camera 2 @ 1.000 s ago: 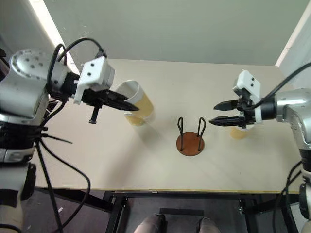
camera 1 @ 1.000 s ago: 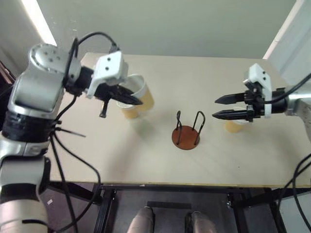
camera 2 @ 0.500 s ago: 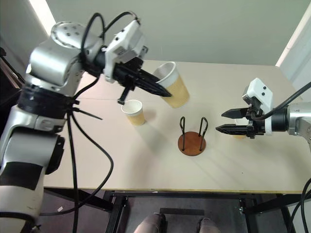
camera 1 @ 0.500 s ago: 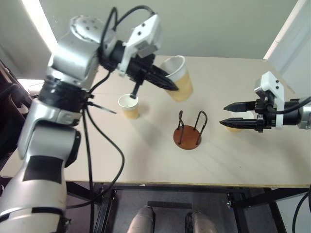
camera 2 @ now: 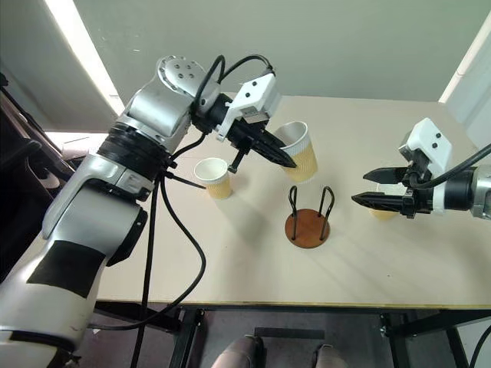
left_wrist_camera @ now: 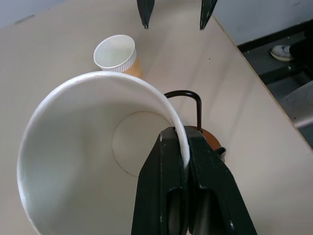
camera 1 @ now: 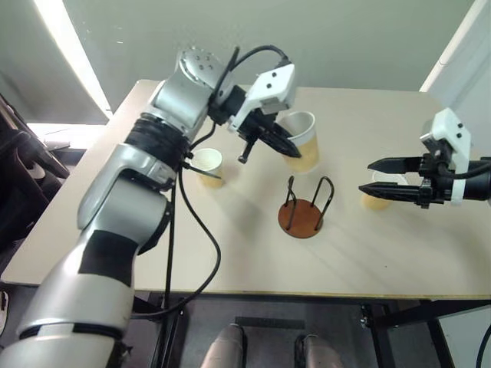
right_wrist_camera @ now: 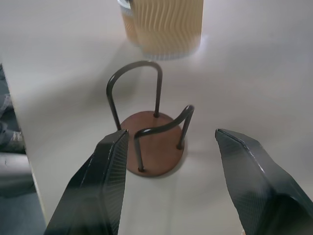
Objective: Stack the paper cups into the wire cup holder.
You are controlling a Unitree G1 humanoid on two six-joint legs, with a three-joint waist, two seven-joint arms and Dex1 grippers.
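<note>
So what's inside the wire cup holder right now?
Nothing yet: the wire cup holder shows a bare brown base between its loops. The left gripper holds one cup by the rim, in the air beside it. No part of the base is covered.

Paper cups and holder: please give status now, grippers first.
Left gripper shut on a paper cup's rim, held above the table. Right gripper open, empty. Wire cup holder empty; two cups stand on the table. Nothing blocks the holder.
</note>
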